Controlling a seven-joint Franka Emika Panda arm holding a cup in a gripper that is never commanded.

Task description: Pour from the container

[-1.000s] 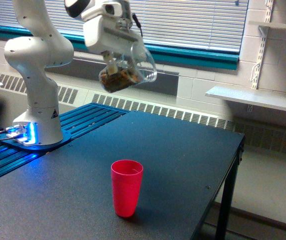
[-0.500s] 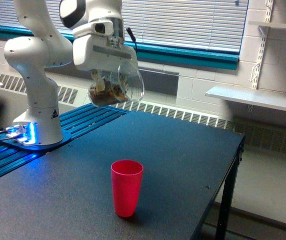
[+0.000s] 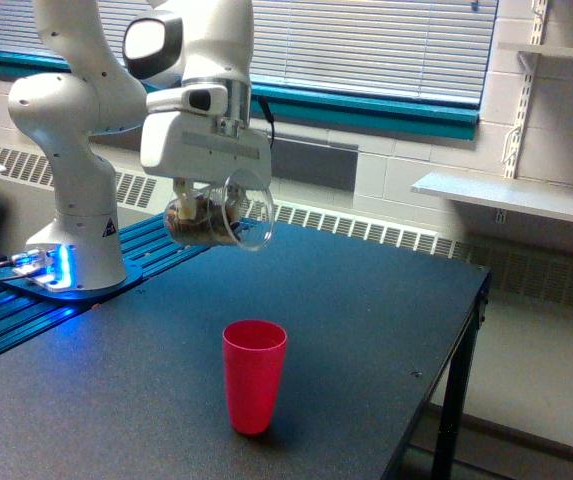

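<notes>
My gripper [image 3: 204,198] is shut on the container [image 3: 216,217], a clear plastic cup tipped on its side with its wide mouth toward the exterior view's right. Brown material lies in its lower part. The cup hangs well above the dark table [image 3: 366,320], up and to the left of the red cup [image 3: 254,376]. The red cup stands upright near the table's front, its mouth open and nothing seen inside.
The arm's white base [image 3: 76,250] stands on a blue ribbed plate [image 3: 166,240] at the exterior view's left. The table's right edge [image 3: 471,300] drops off to the floor. A radiator and window blinds run along the back wall; a shelf [image 3: 506,195] is at right.
The gripper has carried the clear cup a little toward the exterior view's left, keeping it at about the same height. The red cup has not moved.
</notes>
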